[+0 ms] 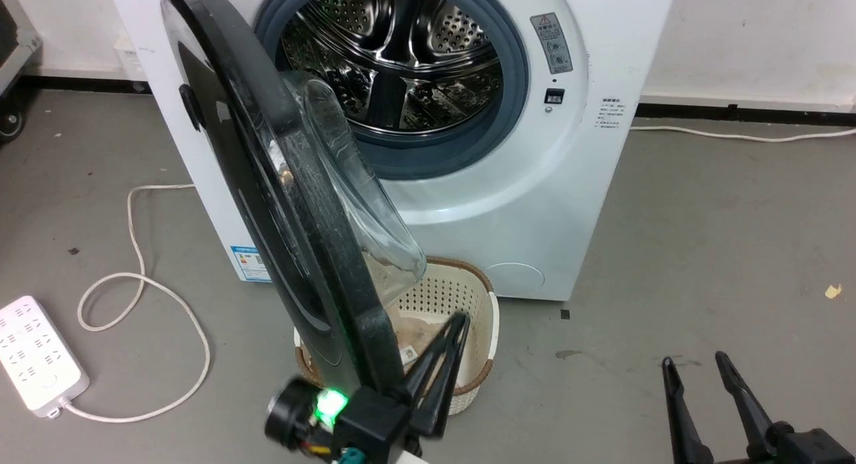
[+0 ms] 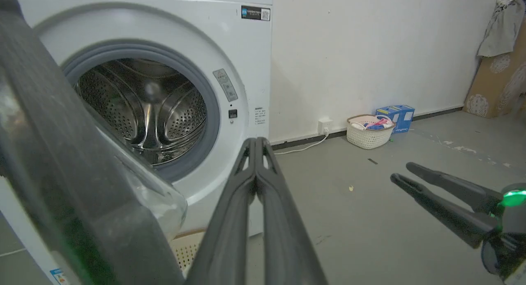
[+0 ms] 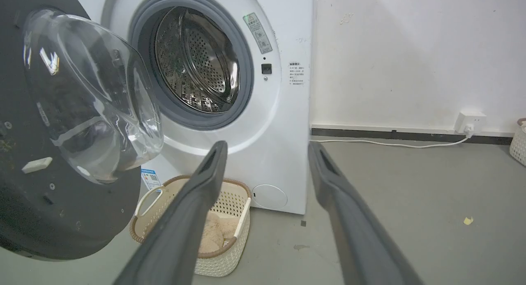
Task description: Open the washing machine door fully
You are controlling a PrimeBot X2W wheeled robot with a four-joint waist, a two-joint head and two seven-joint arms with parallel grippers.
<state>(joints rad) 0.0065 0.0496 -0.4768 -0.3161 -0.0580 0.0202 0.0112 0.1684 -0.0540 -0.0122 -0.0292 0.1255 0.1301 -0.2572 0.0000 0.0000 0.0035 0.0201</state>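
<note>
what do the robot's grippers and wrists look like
The left gripper and right gripper each have two long dark grey fingers tapering to rounded tips, on a black blocky base. A green light glows at the left wrist beside a round black housing.

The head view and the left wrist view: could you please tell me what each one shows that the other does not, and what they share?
Head view, not left wrist view: a white power strip with its looped cord. Left wrist view, not head view: a basket of colourful items and a blue box by the wall, near a wall socket. Shared: the washing machine door swung partly open, the steel drum, the shut left pincer beside the door's lower edge, and the open right pincer.
</note>
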